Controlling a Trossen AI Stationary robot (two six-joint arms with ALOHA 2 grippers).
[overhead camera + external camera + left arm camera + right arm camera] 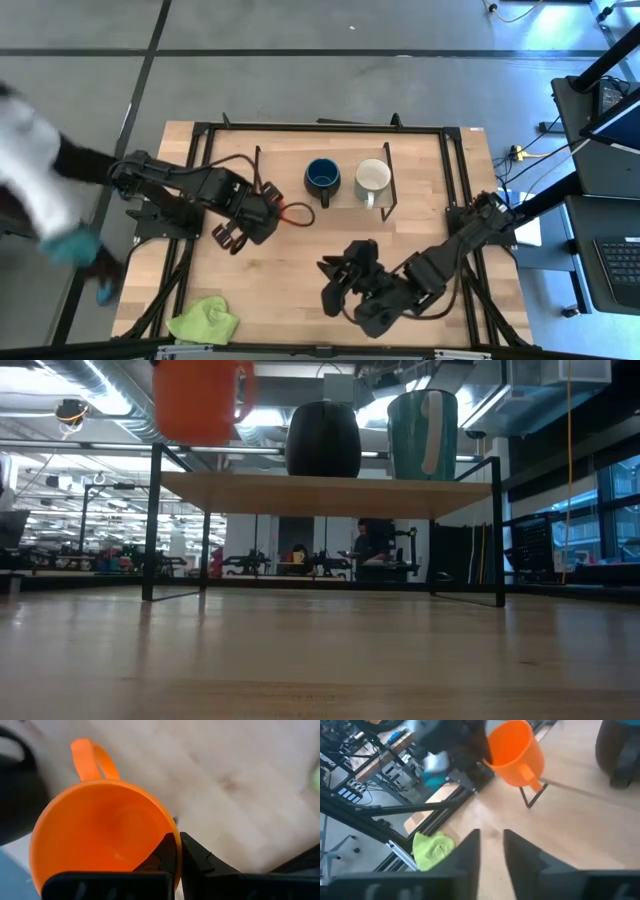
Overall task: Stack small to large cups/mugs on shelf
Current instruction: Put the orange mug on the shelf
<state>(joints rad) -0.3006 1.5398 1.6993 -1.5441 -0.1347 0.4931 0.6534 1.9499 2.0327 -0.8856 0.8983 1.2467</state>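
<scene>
Mugs on the shelf point(320, 491) so far: 2 of the 3. The dark blue one point(322, 177) is sitting mid-board and the white one point(372, 177) is standing just to its right, both upright, close but not touching as far as I can see.

The orange mug point(100, 837) is hanging in the air above the shelf's left end, its bottom clear of the board in the low view. The left gripper point(178, 852) is pinching its rim, fingers clamped tight with one inside the cup and one outside.

The right gripper point(491, 851) is hovering over the near-right part of the table, holding nothing, its 2 fingers standing a narrow gap apart. A lime-green cloth point(204, 320) is lying at the near-left corner. A person's blurred sleeve is showing off the table's left side.
</scene>
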